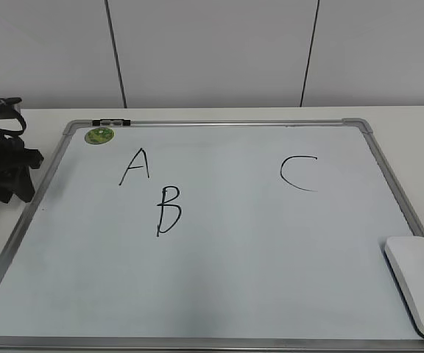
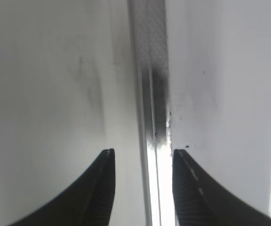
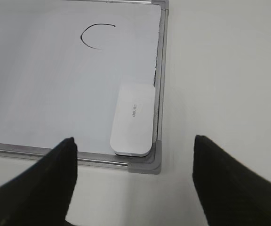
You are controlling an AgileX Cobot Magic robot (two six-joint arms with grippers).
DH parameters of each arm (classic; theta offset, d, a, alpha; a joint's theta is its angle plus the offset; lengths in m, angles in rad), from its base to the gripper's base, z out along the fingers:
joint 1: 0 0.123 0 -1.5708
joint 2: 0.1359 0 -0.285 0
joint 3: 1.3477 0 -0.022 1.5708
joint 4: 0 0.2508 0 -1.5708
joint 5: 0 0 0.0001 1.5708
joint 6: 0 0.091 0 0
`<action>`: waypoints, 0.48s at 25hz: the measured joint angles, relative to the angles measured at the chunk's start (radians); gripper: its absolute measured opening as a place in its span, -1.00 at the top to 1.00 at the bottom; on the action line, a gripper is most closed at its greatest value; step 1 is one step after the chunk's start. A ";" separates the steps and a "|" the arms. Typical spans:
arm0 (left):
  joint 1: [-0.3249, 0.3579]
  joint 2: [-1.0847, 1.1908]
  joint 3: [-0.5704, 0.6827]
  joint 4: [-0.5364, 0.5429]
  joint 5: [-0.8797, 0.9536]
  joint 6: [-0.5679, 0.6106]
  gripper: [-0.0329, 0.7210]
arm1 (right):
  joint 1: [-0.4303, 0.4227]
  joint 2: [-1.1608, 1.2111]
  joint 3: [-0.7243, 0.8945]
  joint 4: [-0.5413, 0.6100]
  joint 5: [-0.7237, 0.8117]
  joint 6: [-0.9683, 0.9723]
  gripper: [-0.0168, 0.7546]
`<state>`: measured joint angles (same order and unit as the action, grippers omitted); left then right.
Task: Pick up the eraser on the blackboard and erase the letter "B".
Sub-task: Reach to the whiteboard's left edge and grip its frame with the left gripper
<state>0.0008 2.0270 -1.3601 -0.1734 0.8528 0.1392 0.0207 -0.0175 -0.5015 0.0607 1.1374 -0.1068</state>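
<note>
The eraser (image 1: 417, 282) lay flat in the near right corner of the blackboard (image 1: 219, 279), its long side just beside the right frame rail, untouched. It was a smooth white block with rounded corners and faint grey lettering on top. The letter "B" (image 1: 168, 211) stood left of centre in thin black marker, with the "A" (image 1: 135, 167) close by on its far left and the "C" (image 1: 297, 173) well apart to the right.

The right gripper (image 3: 134, 181) hovered near the board's corner with its jaws spread wide, holding nothing. The left gripper (image 2: 142, 188), also parted and empty, straddled the silver frame rail (image 2: 150, 94) at the board's left edge.

The likely troubles: the slick, low eraser sat so close to the rail that one finger could strike the metal instead of sliding beside the block, or the block could skid on the glossy surface. Later, a wide stroke over the "B" could smear the neighbouring "A".
</note>
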 joint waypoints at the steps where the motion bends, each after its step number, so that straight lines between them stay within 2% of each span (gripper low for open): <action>1: 0.000 0.006 -0.009 0.000 0.000 0.000 0.16 | 0.000 0.000 0.000 0.000 0.000 0.000 -0.56; 12: 0.000 0.074 -0.029 0.002 -0.004 0.002 0.25 | 0.000 0.000 0.000 0.000 0.000 0.000 -0.56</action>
<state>0.0008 2.1011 -1.3890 -0.1717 0.8486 0.1408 0.0207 -0.0175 -0.5015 0.0607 1.1374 -0.1068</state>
